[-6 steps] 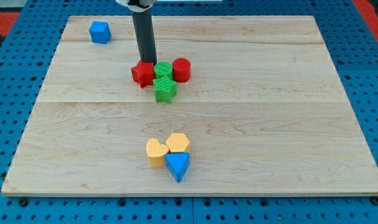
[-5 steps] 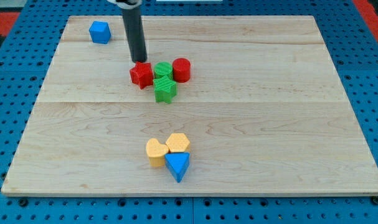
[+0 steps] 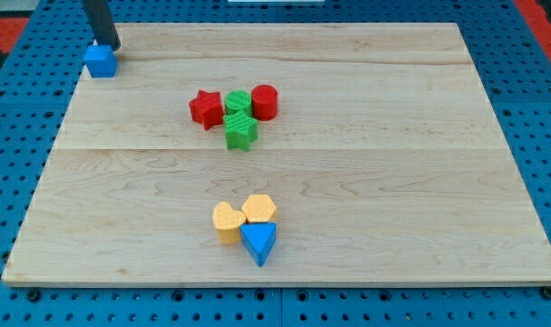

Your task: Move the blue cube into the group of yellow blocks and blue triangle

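Observation:
The blue cube [image 3: 100, 62] sits at the board's top left edge. My tip [image 3: 108, 47] rests right behind the cube, at its upper right corner, touching or nearly touching it. Near the view's bottom centre, a yellow heart-like block [image 3: 226, 220] and a yellow hexagon block [image 3: 259, 208] sit together with the blue triangle [image 3: 259, 242], all touching.
A cluster stands in the upper middle of the wooden board [image 3: 393, 163]: a red star block [image 3: 205, 108], a red cylinder [image 3: 264, 101], a green block [image 3: 238, 102] and a green star block [image 3: 241, 131].
My tip has moved left from beside the red star to the blue cube. The blue cube has slid left and a little down, to the board's left edge.

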`<move>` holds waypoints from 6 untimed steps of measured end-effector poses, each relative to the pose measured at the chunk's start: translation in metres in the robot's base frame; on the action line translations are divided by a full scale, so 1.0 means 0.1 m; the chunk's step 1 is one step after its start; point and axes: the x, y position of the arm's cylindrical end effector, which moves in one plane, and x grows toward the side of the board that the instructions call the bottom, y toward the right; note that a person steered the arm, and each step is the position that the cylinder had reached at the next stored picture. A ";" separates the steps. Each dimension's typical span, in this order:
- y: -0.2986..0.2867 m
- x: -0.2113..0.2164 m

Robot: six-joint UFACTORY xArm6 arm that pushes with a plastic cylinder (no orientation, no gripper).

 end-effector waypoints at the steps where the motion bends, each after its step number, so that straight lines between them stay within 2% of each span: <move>1: 0.00 0.30; 4: -0.41 0.50; 6: -0.20 1.37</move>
